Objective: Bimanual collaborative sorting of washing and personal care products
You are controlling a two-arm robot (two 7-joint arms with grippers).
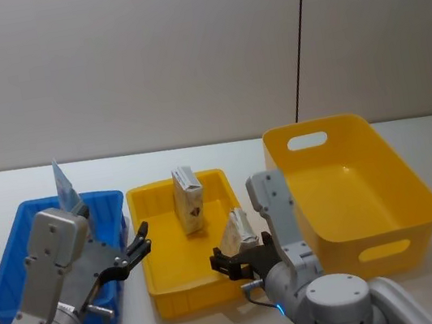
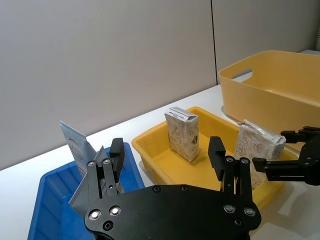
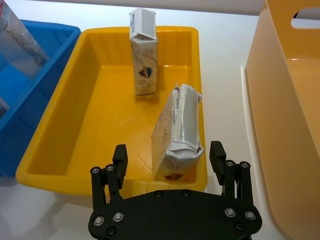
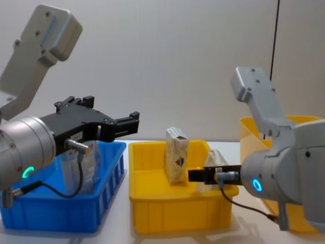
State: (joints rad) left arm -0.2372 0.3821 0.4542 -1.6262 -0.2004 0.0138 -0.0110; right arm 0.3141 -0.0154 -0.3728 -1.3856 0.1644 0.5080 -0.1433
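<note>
Nearest the robot, the right gripper (image 3: 167, 150) hangs low over the near end of the yellow tray (image 1: 162, 298). Its jaws are spread wide on either side of a leaning carton (image 3: 177, 130), with a gap showing on each side and nothing gripped. This cream patterned carton rests tilted against the tray's right wall. It bears a strip of small print along its edge, too fine to read.

The left gripper (image 1: 145, 232) hovers over the right rim of the blue tray (image 1: 7, 273), its jaws apart and empty.

Farther back in the yellow tray, an upright carton (image 1: 190, 200) shows a dark shield emblem on its face and unreadable print on its top flap. A white-and-pale-blue tube (image 1: 63, 184) stands at the back of the blue tray, its lettering illegible.

The big yellow tub (image 1: 362, 147) sits to the right on the white table (image 1: 198, 152). A dark seam (image 1: 301, 37) runs up the wall behind.
</note>
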